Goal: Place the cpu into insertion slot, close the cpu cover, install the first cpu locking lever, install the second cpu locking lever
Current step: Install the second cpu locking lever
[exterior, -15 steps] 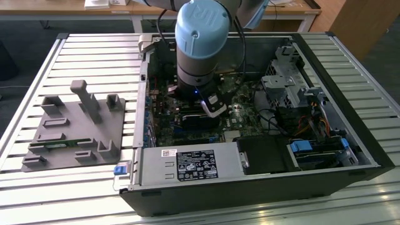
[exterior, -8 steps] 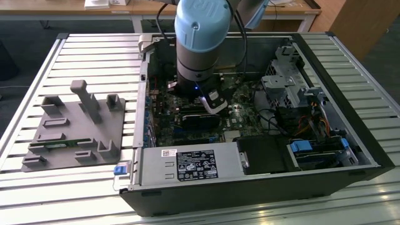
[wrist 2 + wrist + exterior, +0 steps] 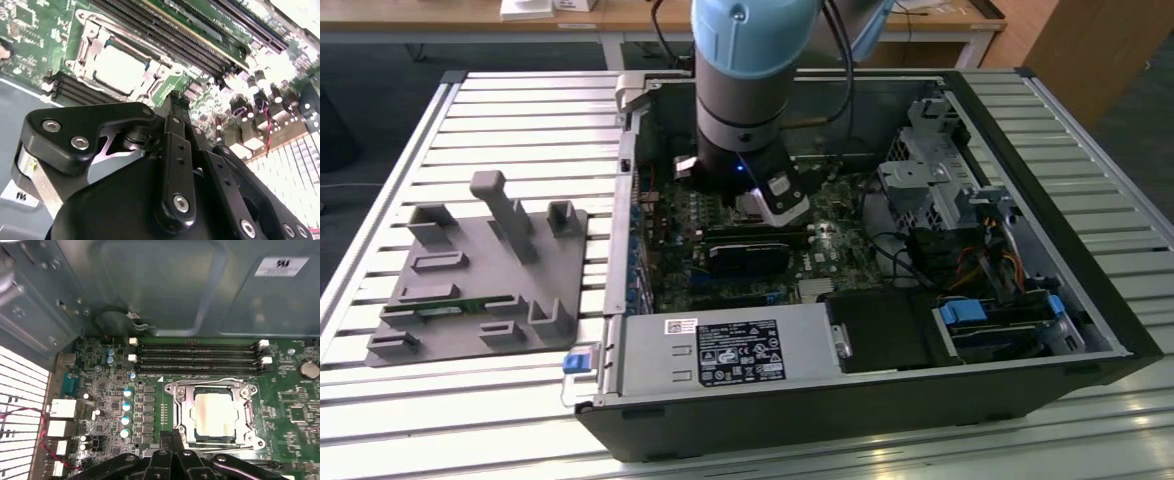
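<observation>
First wrist view, one cpu (image 3: 215,412) under one cpu cover (image 3: 182,410), claw (image 3: 172,436) together, four memory slots (image 3: 197,357)

The cpu (image 3: 216,412) is pale silver inside a shiny silver cpu cover (image 3: 178,405), on a green board (image 3: 292,410) beside black memory slots (image 3: 197,361).

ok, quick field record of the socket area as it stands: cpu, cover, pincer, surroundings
cpu: seated in the insertion slot, silver top facing up
cpu cover: closed, silver frame lying flat around the chip
pincer: fingers together, holding nothing, at the socket's edge
neighbours: black memory slots alongside the socket, green motherboard
wider scene: arm reaching down into the open pc case
</observation>
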Available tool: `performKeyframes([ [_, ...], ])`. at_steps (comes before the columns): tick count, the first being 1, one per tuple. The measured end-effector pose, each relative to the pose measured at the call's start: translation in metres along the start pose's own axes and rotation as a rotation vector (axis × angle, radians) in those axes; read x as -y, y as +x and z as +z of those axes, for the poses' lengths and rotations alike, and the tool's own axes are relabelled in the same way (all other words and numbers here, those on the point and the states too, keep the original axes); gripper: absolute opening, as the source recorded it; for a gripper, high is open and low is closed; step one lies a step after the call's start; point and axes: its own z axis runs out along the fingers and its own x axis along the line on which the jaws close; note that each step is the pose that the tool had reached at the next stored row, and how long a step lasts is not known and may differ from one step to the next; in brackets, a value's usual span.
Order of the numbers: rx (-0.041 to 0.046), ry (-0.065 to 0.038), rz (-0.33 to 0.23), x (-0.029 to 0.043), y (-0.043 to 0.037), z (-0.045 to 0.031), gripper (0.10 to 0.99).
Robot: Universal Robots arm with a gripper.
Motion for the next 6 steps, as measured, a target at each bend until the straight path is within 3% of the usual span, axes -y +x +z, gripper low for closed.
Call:
performKeyframes([
  [3, 0.0, 0.0, 0.0, -0.0025, 0.0001, -0.0068, 0.106],
  [6, 0.0, 0.0, 0.0, -0.003, 0.0, -0.0076, 0.106],
])
